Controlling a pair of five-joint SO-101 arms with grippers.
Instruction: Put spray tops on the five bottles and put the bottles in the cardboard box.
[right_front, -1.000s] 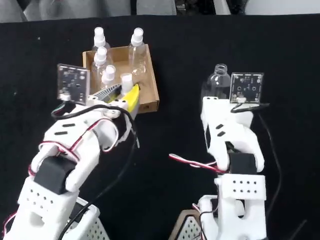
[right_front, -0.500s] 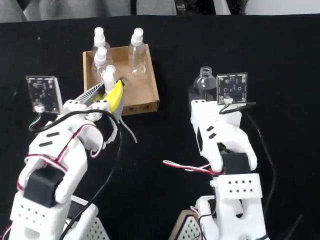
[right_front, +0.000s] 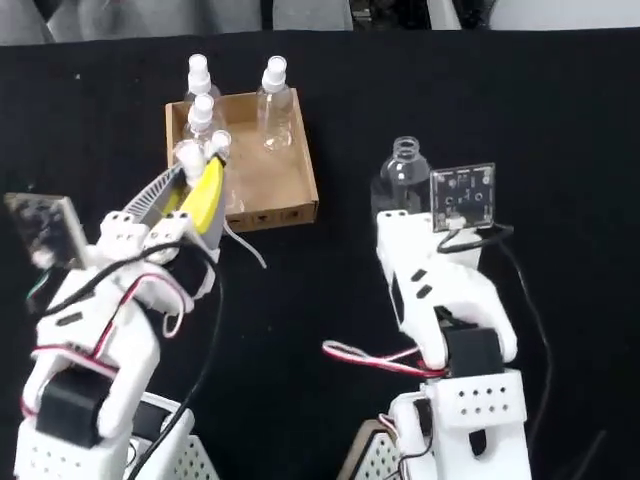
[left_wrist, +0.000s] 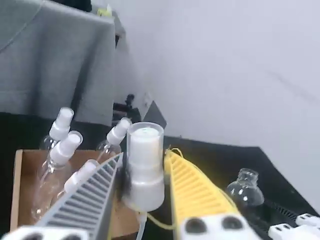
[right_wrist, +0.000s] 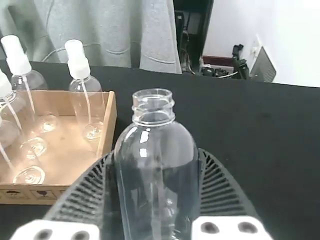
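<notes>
While the left arm rears up at the near left of the black table (right_front: 560, 120), I see in the high view its left gripper (right_front: 200, 163) tilted toward the cardboard box (right_front: 302, 190), tips at the box's left wall. Its grey and yellow fingers (right_front: 205, 195) are pinched narrow on a white spray top (right_front: 187, 154), whose thin tube (right_front: 243, 248) trails below. Four capped bottles (right_front: 274, 105) stand in the box. The right arm, at the near right, is folded forward, its camera board (right_front: 462, 197) just beside an uncapped bottle (right_front: 404, 172) well apart from the box.

In the left wrist view, the spray top (left_wrist: 145, 165) sits upright between the two ribbed fingers, pressed from both sides. The capped bottles cluster in the box beyond it, and the uncapped bottle (left_wrist: 245, 187) shows farther off across the table.

In the right wrist view, I have the right gripper (right_wrist: 155, 159) clasped around the uncapped bottle's body, one dark finger on each side. The bottle is upright, its threaded neck open. The box with its capped bottles lies beyond.
</notes>
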